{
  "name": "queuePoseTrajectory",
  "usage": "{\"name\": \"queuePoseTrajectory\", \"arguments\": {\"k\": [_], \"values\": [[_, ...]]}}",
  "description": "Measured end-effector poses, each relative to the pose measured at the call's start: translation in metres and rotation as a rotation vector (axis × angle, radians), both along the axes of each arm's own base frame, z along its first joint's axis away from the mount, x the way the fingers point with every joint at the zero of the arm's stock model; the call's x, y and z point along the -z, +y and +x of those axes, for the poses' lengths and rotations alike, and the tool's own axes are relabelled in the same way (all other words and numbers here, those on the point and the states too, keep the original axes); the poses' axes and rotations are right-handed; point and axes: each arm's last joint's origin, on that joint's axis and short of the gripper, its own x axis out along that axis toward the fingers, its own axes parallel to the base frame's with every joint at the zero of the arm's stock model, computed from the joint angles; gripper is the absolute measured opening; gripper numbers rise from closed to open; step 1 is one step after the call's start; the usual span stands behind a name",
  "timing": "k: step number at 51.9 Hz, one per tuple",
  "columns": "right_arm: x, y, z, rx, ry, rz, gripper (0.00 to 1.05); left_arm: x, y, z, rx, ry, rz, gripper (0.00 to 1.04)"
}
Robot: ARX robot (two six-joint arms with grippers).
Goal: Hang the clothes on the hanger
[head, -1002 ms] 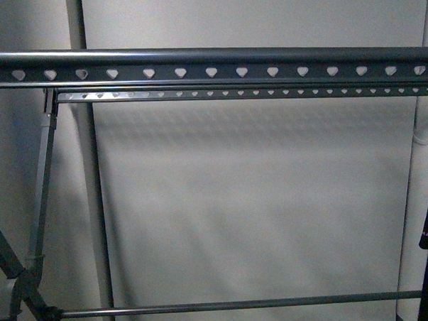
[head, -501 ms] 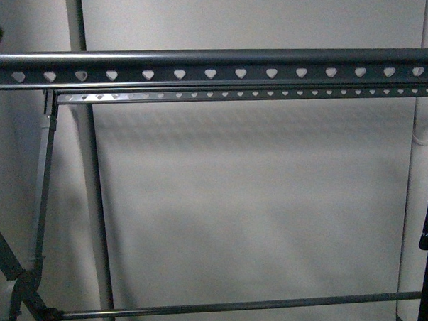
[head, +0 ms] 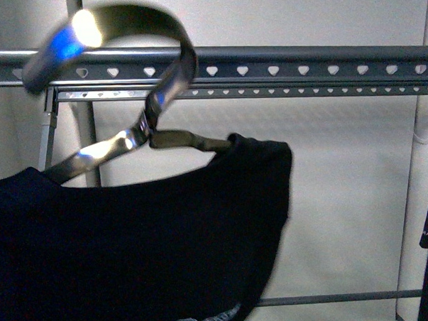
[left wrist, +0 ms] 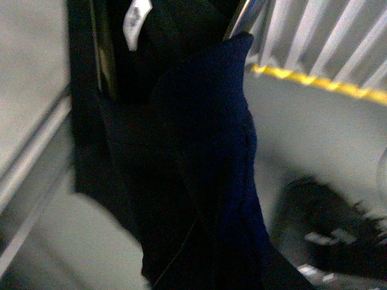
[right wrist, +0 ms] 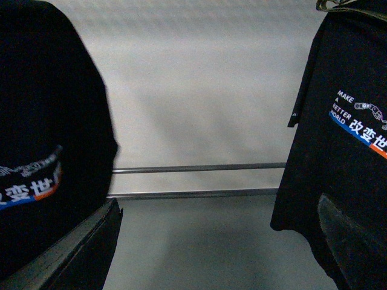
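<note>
**A:** Where's your shirt?
**B:** The black short-sleeved T-shirt (head: 132,249) hangs on a shiny metal coat hanger (head: 103,152), hook (head: 144,18) level with the dark grey heart-punched rack rail (head: 302,63).
**A:** Grippers?
**B:** Your right gripper (right wrist: 219,205) gapes empty. Your left gripper holds the hanger. Lift the hook over the rail, then lower squarely.

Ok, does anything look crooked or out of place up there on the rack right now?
Yes: the metal coat hanger carrying the black T-shirt sits askew in front of the rack, its hook leaning left and one arm lower than the other. Whether the hook is over the rail I cannot tell; it is blurred.
</note>
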Motion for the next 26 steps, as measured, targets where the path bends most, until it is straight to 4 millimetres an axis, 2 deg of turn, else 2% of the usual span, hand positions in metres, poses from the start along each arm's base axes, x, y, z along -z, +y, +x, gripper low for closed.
{"name": "queuePoseTrajectory", "arguments": {"k": [6,13,17,26], "values": [[0.0,0.0,0.0,0.0,0.0,0.0,0.97,-0.003,-0.009,0.022,0.1,-0.231,0.164,0.04],[0.0,0.0,0.0,0.0,0.0,0.0,0.97,-0.009,-0.02,0.038,0.135,-0.484,0.227,0.04],[0.0,0.0,0.0,0.0,0.0,0.0,0.97,-0.012,-0.023,0.041,0.149,-0.55,0.235,0.04],[0.0,0.0,0.0,0.0,0.0,0.0,0.97,-0.013,-0.024,0.042,0.159,-0.571,0.239,0.04]]}}
